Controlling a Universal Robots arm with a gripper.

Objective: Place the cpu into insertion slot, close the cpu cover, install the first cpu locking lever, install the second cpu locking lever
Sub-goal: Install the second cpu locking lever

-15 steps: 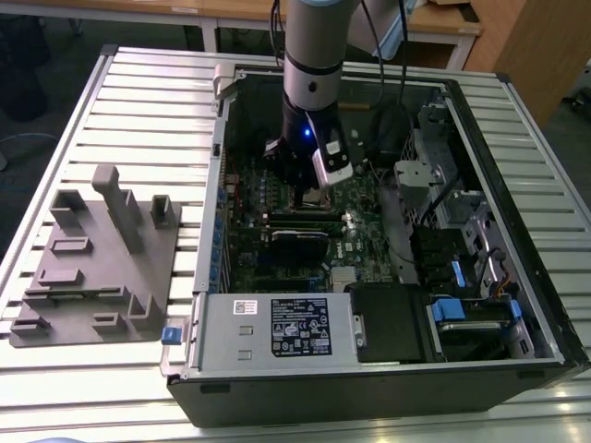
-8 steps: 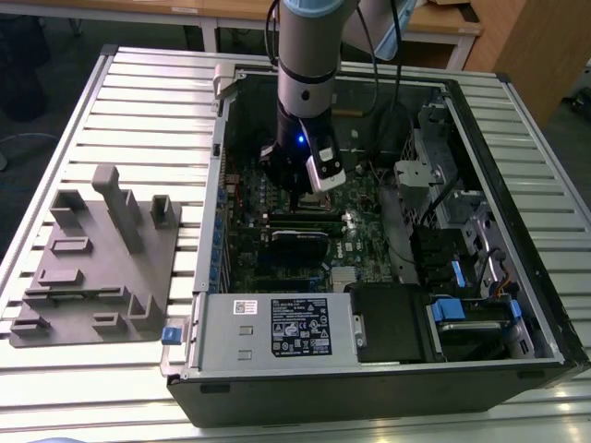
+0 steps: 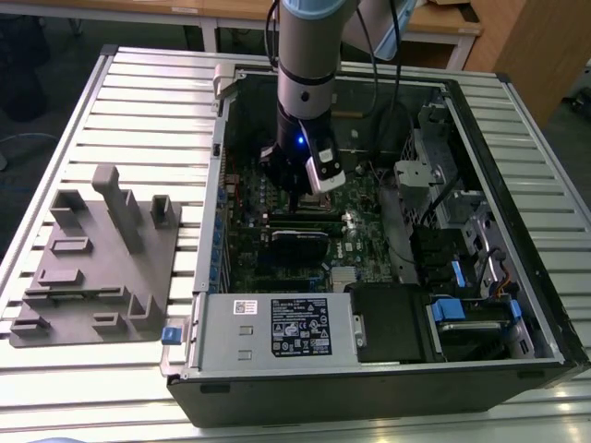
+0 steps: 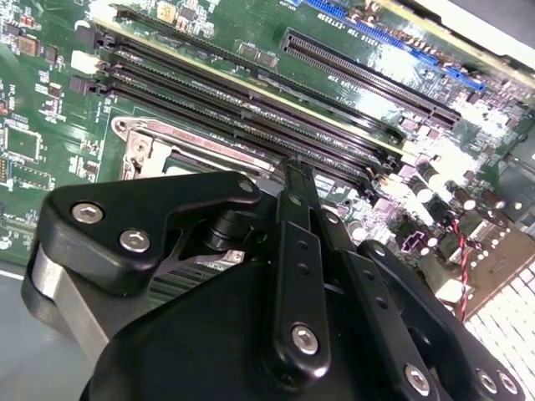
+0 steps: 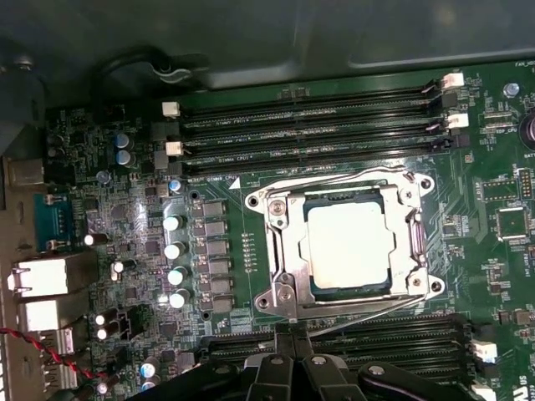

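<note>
Cpu [image 5: 349, 247] sits seated in the insertion slot [image 5: 290, 251] mid-motherboard, with the cpu cover [image 5: 410, 242] down around it in the first wrist view. Thin wire locking levers [image 5: 368, 315] run along the socket edges; whether they are latched I cannot tell. Pincer [image 4: 292, 180] hovers just above the socket, fingers narrow, holding nothing. To do the lever step well: press on the lever handle, not the chip, and sweep it under its hook.

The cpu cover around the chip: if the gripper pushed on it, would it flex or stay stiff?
The cpu cover is a thin metal frame with a large cut-out, so it probably springs slightly under a push. It lies flat around the cpu, so it seems unlikely to tip. Its shiny surface may be slippery.
</note>
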